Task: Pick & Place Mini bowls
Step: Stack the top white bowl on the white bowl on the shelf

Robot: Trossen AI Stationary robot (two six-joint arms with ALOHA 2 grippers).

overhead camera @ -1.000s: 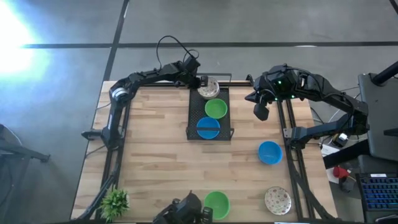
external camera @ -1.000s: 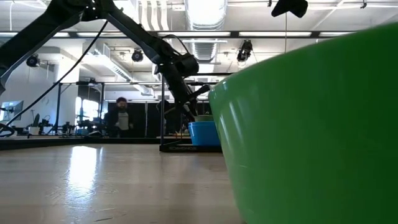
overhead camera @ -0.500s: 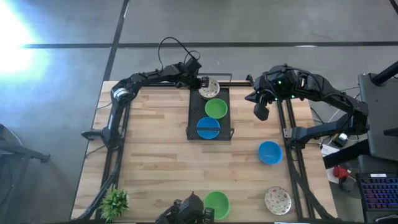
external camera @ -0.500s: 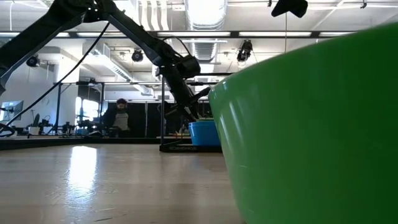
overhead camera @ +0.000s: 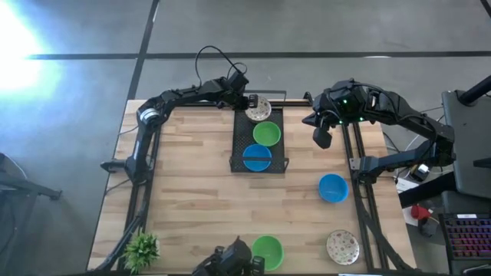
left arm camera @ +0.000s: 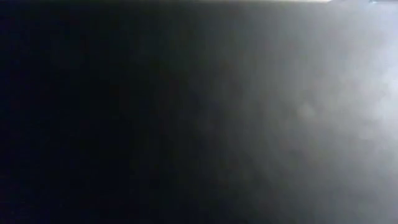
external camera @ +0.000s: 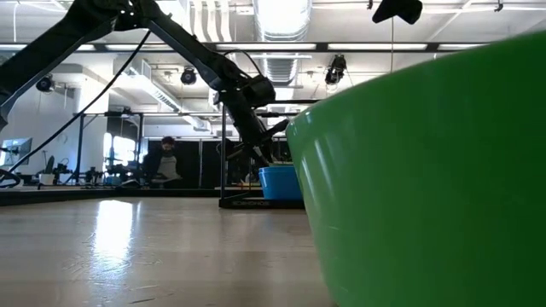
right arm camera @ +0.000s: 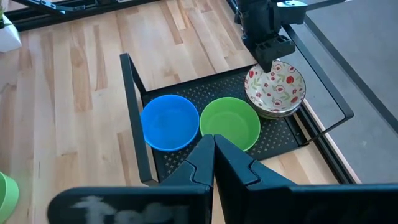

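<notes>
A black wire rack (overhead camera: 236, 146) stands at the table's far middle. It holds a blue mini bowl (right arm camera: 169, 121), a green one (right arm camera: 230, 122) and, at its far end, a white floral one (right arm camera: 280, 87) resting on another bowl whose edge shows beneath. My left gripper (right arm camera: 268, 61) slants down onto the floral bowl's rim, shut on it. My right gripper (overhead camera: 322, 139) hangs shut with nothing in it above the table, right of the rack. The left wrist view is dark. My left gripper has the floral bowl's rim (right arm camera: 254, 71) on the side toward the table's left edge. It slants down from the far left. The gripper's own body hides how the two fingers lie on the rim. The bowl sits about level on the one below it.
On the bare wood lie a blue bowl (overhead camera: 332, 188) at the right, a floral bowl (overhead camera: 342, 247) at the near right and a green bowl (overhead camera: 267, 249) at the near edge, filling the low view's right half. A small potted plant (overhead camera: 142, 249) stands near left.
</notes>
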